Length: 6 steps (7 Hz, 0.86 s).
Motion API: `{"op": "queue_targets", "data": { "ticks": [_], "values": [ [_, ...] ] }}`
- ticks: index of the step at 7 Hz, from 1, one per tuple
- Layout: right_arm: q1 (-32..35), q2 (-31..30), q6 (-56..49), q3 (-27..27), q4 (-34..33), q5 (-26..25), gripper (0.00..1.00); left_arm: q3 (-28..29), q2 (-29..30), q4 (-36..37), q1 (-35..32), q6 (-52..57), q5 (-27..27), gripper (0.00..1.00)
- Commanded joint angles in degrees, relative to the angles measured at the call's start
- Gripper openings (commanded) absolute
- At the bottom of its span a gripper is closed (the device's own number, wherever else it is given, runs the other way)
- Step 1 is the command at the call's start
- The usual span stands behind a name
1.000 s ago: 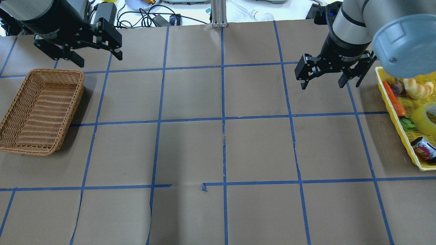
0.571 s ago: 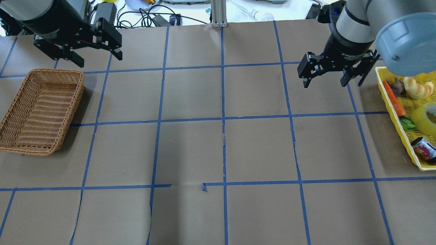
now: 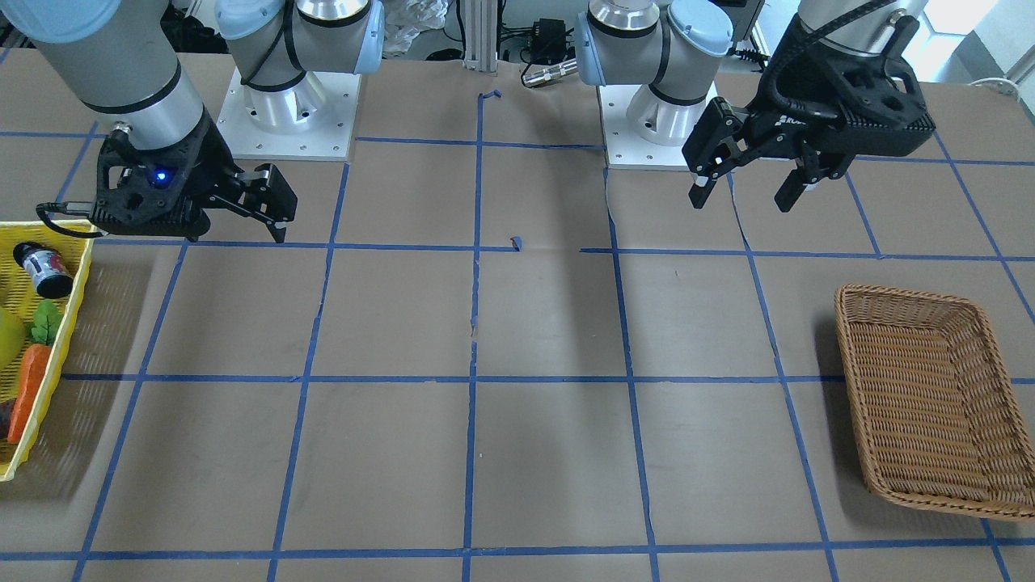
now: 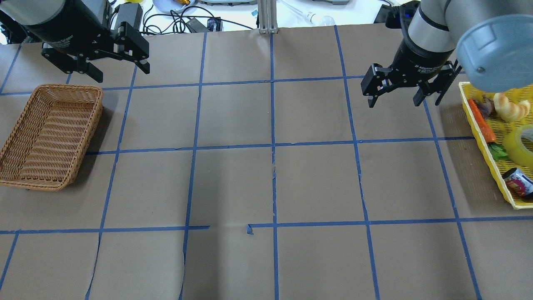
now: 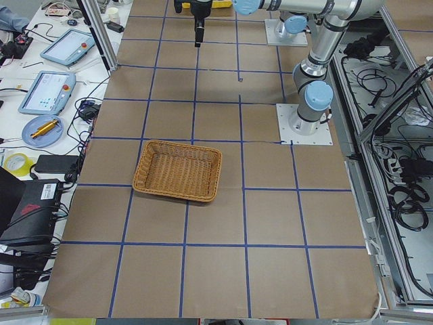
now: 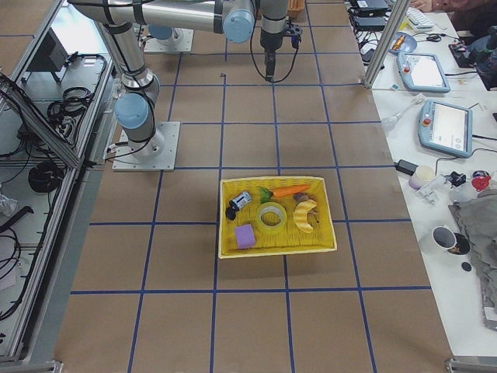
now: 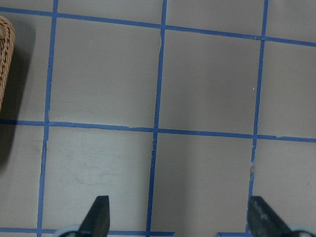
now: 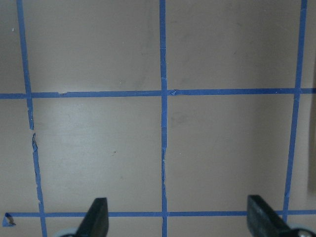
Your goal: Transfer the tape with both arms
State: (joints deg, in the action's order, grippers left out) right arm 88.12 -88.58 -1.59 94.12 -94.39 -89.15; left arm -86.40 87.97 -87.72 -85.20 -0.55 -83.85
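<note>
The yellow tape roll [image 4: 521, 146] lies flat in a yellow tray [image 4: 485, 151] at the table's right edge; it also shows in the exterior right view [image 6: 271, 217]. My right gripper [image 4: 394, 102] hangs open and empty above the table, left of the tray and apart from the tape. It also shows in the front-facing view [image 3: 236, 228] and its own wrist view [image 8: 180, 219]. My left gripper [image 4: 121, 73] is open and empty, high over the table's far left. It also shows in the front-facing view [image 3: 741, 200] and its own wrist view [image 7: 180, 219].
A brown wicker basket [image 4: 50, 133] sits at the left, just below the left gripper. The tray also holds a toy carrot [image 4: 482, 121], a croissant [image 4: 511, 108], a small can [image 4: 518, 182] and a purple block [image 6: 245, 236]. Blue tape lines grid the brown table cover.
The right gripper has stayed in place, still open. The left gripper, the tape and the basket have not moved.
</note>
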Motion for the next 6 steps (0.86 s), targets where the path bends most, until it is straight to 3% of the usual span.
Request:
{"op": "queue_targets", "data": {
  "ticks": [1, 6],
  "values": [
    [0.2, 0.9, -0.2, -0.1, 0.0, 0.1, 1.00, 0.0, -0.1, 0.0, 0.0, 0.0, 0.0, 1.00],
    [-2.8, 4.1, -1.6, -1.9, -5.9, 0.1, 1.00, 0.0, -0.1, 0.0, 0.0, 0.0, 0.0, 1.00]
  ]
}}
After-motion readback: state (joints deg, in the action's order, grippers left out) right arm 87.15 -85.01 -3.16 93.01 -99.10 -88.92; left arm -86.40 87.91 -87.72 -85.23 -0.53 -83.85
